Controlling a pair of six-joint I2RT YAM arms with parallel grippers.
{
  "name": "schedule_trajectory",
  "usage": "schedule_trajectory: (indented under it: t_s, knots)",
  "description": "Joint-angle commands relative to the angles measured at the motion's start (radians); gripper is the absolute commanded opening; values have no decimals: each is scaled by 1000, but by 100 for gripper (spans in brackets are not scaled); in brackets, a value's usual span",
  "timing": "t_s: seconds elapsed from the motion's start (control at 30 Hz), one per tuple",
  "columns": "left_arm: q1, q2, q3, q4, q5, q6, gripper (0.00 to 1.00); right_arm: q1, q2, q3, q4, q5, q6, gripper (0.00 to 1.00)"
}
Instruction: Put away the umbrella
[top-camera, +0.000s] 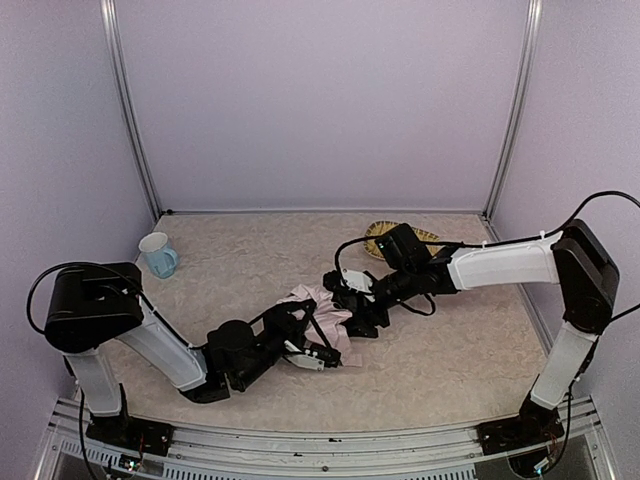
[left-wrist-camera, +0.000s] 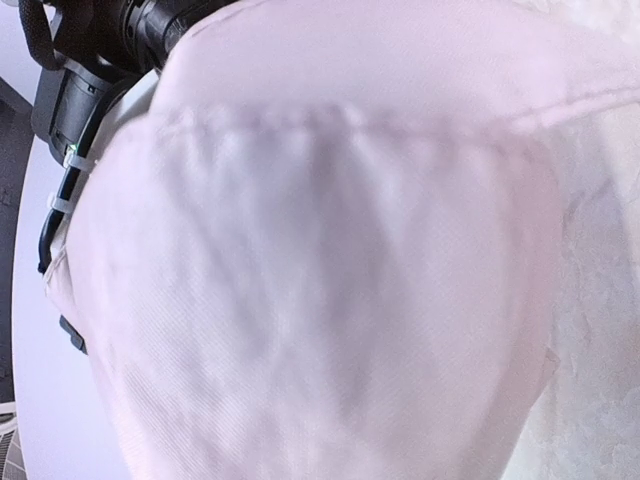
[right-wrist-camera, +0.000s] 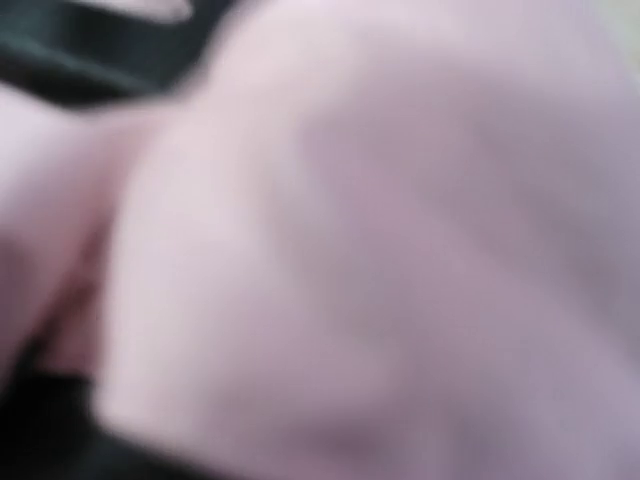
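Nearest the lens, both arm bases sit at the near edge. The left gripper (top-camera: 318, 354) and right gripper (top-camera: 352, 300) meet at the crumpled pale pink folding umbrella (top-camera: 318, 312) mid-table, apparently to bunch it from two sides. Its long axis seems to run near-left to far-right, but the handle end is not identifiable. A pale blue mug (top-camera: 158, 254) stands far left and a woven bamboo tray (top-camera: 385, 233) far right.

Left wrist view: pink fabric fills most of the frame and hides the fingers.

Right wrist view: blurred pink, pressed close. The left gripper holds the umbrella; the right is still closing.
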Motion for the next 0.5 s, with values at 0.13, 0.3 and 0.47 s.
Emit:
schedule_trajectory:
  t_s: [0.13,0.3,0.47]
  knots:
    - [-13,-32,36,55,63,-21,0,9,-41,6,154,-83,28,33]
    - [-13,-34,48,15,64,-42,0,9,-69,-20,174,-86,42,36]
    - [19,-19,71,-158,15,-137,0,6,-130,-78,164,13,52,77]
